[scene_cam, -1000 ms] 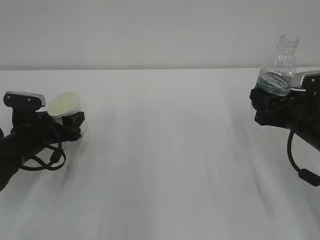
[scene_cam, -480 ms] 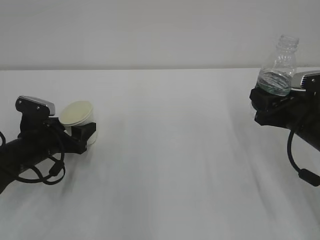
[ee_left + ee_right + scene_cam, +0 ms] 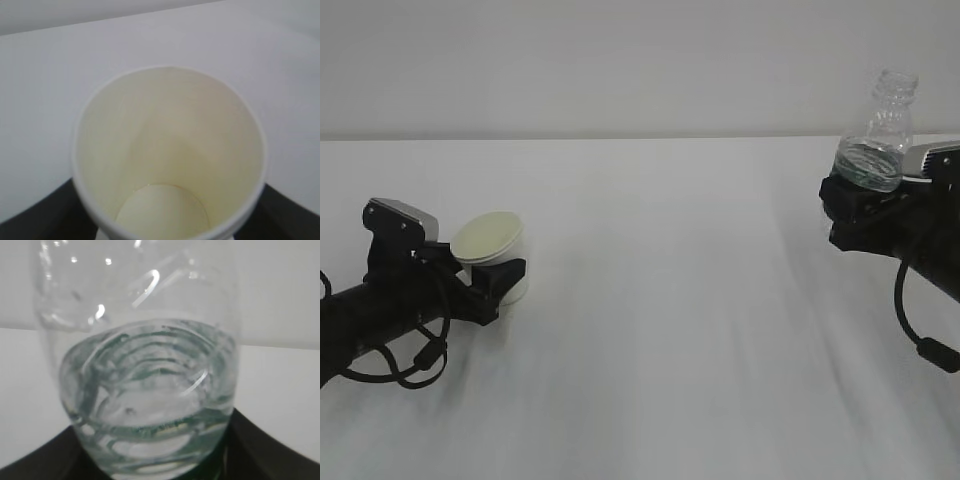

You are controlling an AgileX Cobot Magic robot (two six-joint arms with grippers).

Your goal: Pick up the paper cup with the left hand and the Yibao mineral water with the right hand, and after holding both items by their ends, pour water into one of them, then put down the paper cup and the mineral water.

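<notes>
Paper cup (image 3: 492,245) is held in the left hand (image 3: 498,281) at 9 o'clock of the exterior view, low over the white table (image 3: 670,330); fingers are spread wide around its lower wall, rim tipped toward the camera. From the left wrist, the cream interior (image 3: 167,165) is seen. Yibao mineral water (image 3: 876,140) is gripped at its base by the right hand (image 3: 850,205) at 3 o'clock, neck upward, water (image 3: 150,385) low inside.
</notes>
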